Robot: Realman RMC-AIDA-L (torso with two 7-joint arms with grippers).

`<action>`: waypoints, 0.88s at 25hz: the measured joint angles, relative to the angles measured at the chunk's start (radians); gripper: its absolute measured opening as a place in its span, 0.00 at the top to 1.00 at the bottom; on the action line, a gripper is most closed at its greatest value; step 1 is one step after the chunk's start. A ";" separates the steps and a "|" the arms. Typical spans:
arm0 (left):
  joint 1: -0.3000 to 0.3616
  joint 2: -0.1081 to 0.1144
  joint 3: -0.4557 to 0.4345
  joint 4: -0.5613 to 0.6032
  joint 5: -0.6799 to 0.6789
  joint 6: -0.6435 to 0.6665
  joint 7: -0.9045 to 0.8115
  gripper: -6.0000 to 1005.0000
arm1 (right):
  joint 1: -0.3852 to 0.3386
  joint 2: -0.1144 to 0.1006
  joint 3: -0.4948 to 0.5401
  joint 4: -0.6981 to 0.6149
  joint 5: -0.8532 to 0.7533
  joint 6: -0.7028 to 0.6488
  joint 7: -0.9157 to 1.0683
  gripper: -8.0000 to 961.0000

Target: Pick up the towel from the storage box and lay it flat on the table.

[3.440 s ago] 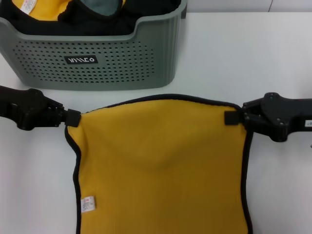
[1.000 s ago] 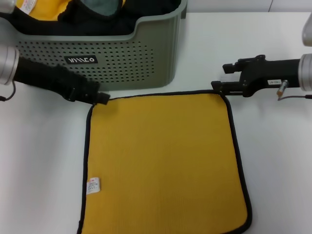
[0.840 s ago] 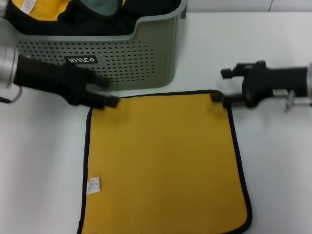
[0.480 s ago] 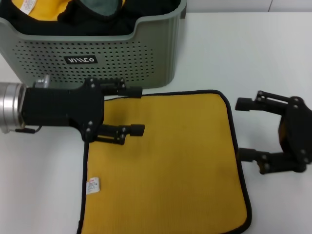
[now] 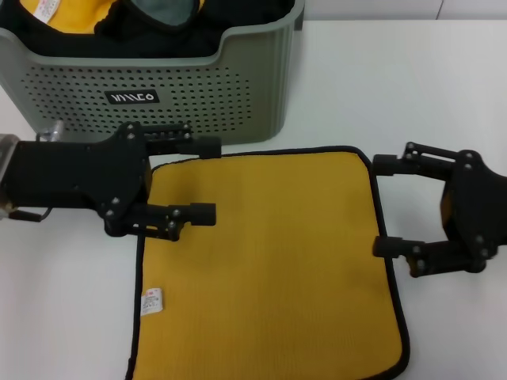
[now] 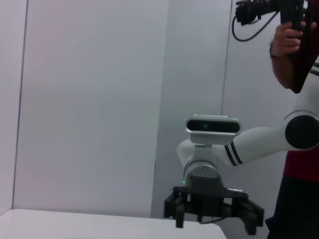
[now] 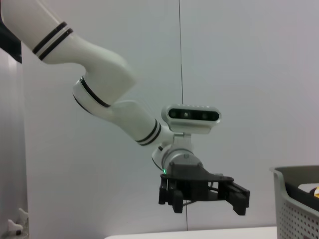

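The mustard-yellow towel (image 5: pixel 269 261) lies flat on the white table (image 5: pixel 444 79), yellow side up, its white tag (image 5: pixel 150 302) near the left edge. The grey-green storage box (image 5: pixel 158 103) stands just behind it. My left gripper (image 5: pixel 207 180) is open and empty over the towel's far left corner. My right gripper (image 5: pixel 380 206) is open and empty over the towel's right edge. The left wrist view shows the right gripper (image 6: pixel 213 219) far off with its jaws spread. The right wrist view shows the left gripper (image 7: pixel 203 196) with its jaws spread, and a corner of the box (image 7: pixel 294 209).
More black-trimmed cloths lie in the box, one yellow (image 5: pixel 63 16) and one grey-green (image 5: pixel 162 9). Bare table stretches to the right of the box and on both sides of the towel. A person stands behind the right arm in the left wrist view (image 6: pixel 299 40).
Both grippers let go of the towel's far corners, opened and turned. The towel, held up 3.4 s ago, now lies flat. The left gripper has since drifted slightly left.
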 joint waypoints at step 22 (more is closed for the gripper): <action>0.076 0.017 -0.001 -0.012 -0.005 -0.001 0.001 0.22 | 0.049 0.003 -0.075 0.002 0.003 0.065 0.003 0.09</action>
